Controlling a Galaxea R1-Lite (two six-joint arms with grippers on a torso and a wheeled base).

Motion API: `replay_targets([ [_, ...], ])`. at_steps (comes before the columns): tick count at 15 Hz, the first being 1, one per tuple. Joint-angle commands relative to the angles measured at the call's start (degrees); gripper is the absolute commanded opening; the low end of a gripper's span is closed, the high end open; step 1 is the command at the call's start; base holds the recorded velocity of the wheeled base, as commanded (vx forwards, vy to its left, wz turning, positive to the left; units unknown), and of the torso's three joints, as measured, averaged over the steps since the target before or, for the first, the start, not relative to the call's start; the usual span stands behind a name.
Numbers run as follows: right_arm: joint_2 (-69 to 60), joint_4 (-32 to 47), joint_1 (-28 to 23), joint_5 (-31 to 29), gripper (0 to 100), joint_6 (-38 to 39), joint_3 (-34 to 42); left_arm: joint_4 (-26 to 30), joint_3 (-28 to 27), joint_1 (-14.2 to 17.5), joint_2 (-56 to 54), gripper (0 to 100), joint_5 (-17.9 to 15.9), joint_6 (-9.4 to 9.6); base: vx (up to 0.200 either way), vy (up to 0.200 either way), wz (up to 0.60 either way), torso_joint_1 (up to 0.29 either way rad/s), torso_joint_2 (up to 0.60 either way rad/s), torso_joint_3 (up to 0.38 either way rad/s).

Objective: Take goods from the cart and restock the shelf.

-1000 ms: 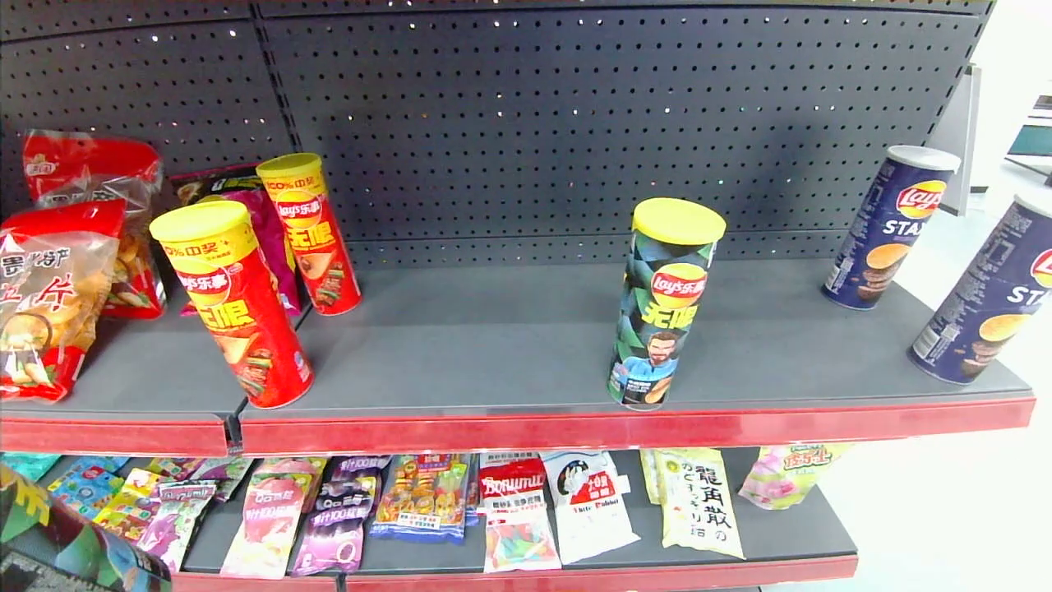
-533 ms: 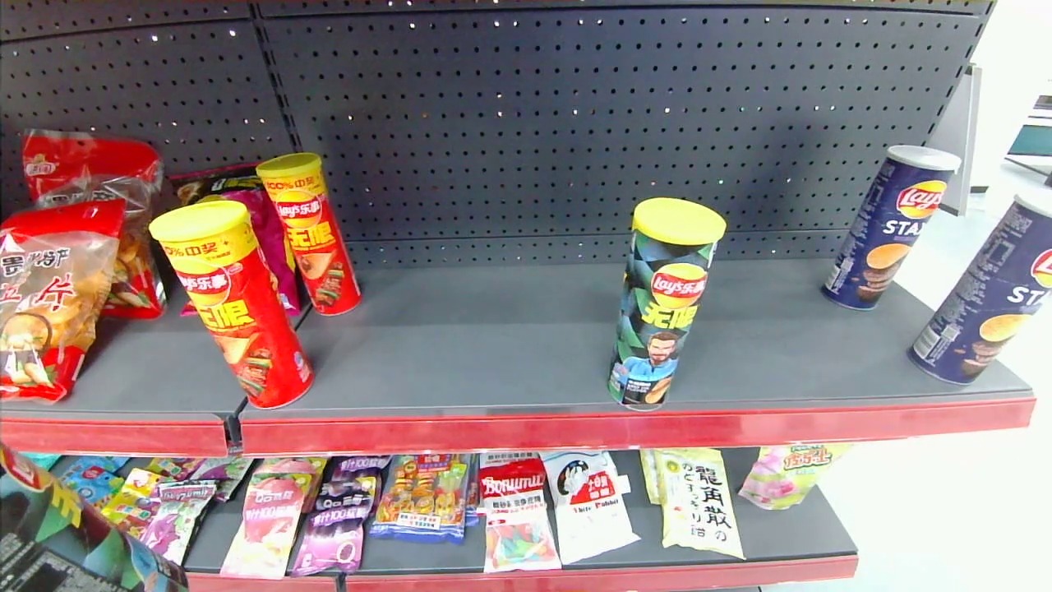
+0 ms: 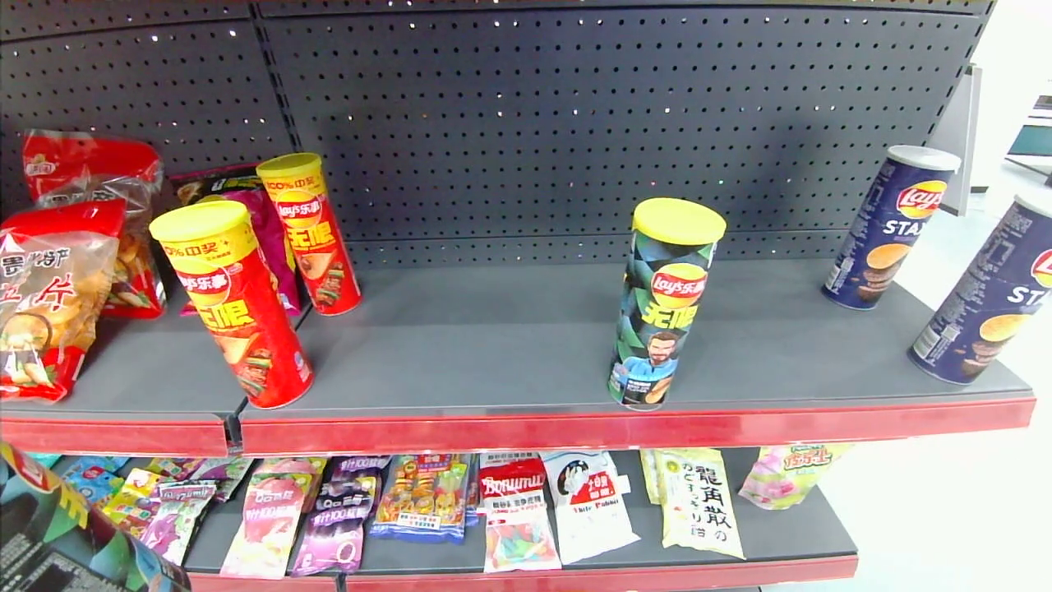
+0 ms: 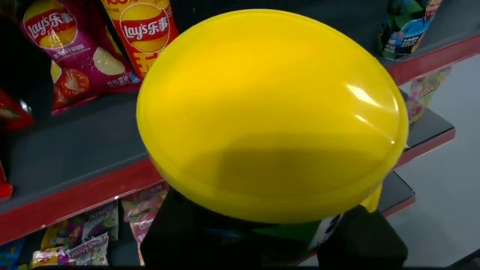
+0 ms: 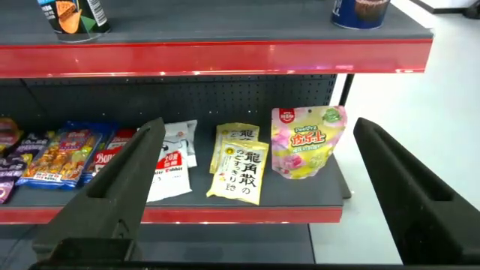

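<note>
Since the can is in the clenched left fingers, shelving it looks next. Right fingers hang spread, empty.

Glossy-printed can with smooth plastic lid; matt grey metal shelf

Yellow lid, green-black triangle-patterned can, red shelf edge.
</note>
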Motion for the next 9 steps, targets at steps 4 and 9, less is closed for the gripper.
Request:
replay_targets([
  [4,0.1,0.0,0.0,0.1,100,0.0,0.0,0.0,-0.1,0.0,-0.1,0,0.1,-0.11,0.000,0.000,-0.45,0.002,0.00,0.002],
  [9,0.1,0.0,0.0,0.1,100,-0.1,0.1,-0.3,0.0,0.0,-0.1,0,0.1,-0.11,0.000,0.000,-0.36,0.005,0.00,0.000],
])
